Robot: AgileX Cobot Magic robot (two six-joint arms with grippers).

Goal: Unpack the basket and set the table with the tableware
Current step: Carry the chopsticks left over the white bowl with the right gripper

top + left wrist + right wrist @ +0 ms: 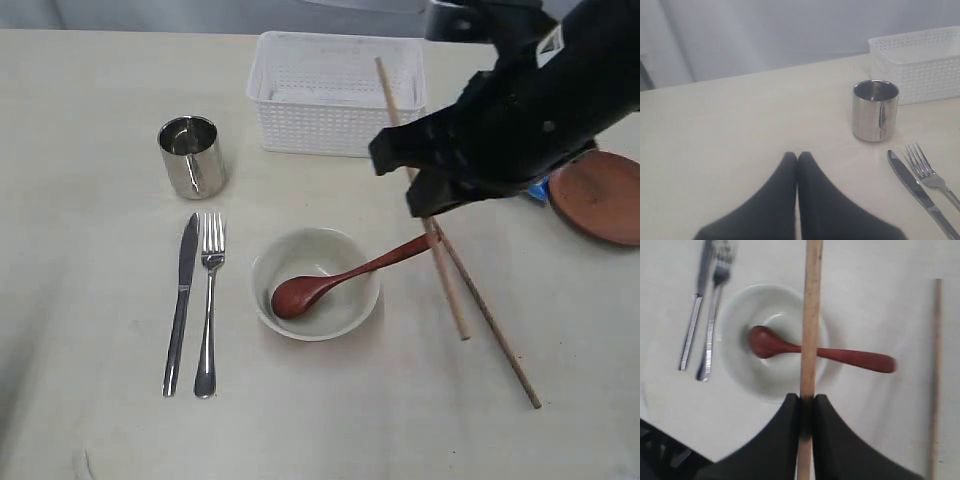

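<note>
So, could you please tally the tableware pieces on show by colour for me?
Silver: 3 (knife, fork, mug)
Brown: 4 (spoon, plate, gripped chopstick, loose chopstick)
Off-white: 1 (bowl)
Total: 8

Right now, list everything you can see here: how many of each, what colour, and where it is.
basket: one, white, far middle of the table
mug: one, shiny steel, left of the basket
knife: one, steel, left of the fork
fork: one, steel, between knife and bowl
bowl: one, off-white, middle of the table
spoon: one, reddish-brown, head in the bowl, handle over its rim
chopsticks: two, brown wood; one lies right of the bowl, the other is held
plate: one, dark brown, right edge
blue item: one, mostly hidden beside the plate
table: one, pale cream
left gripper: black, shut, empty
right gripper: black, shut on a chopstick
</note>
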